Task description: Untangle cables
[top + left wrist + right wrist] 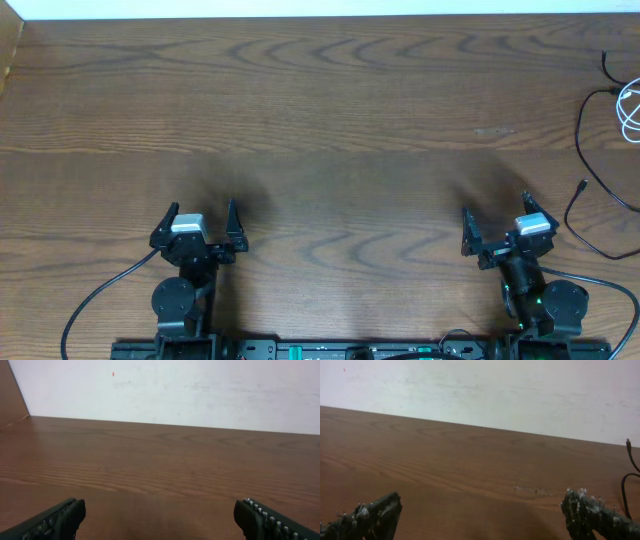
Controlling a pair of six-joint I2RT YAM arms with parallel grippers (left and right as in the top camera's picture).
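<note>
The black cable (580, 130) trails loosely down the table's far right side, and a small plug end (584, 185) lies near it. The white cable (629, 106) is looped at the right edge, partly cut off by the frame. In the right wrist view a short stretch of the black cable (623, 485) shows at the right border. My right gripper (497, 212) (481, 502) stands open near the front edge, left of the cables and apart from them. My left gripper (200, 213) (159, 510) is open at the front left, with nothing between its fingers.
The brown wooden table (320, 120) runs back to a white wall (170, 390). A wooden side board (8, 50) rises at the far left corner. Thick black arm wires (95, 300) curve along the front by both arm bases.
</note>
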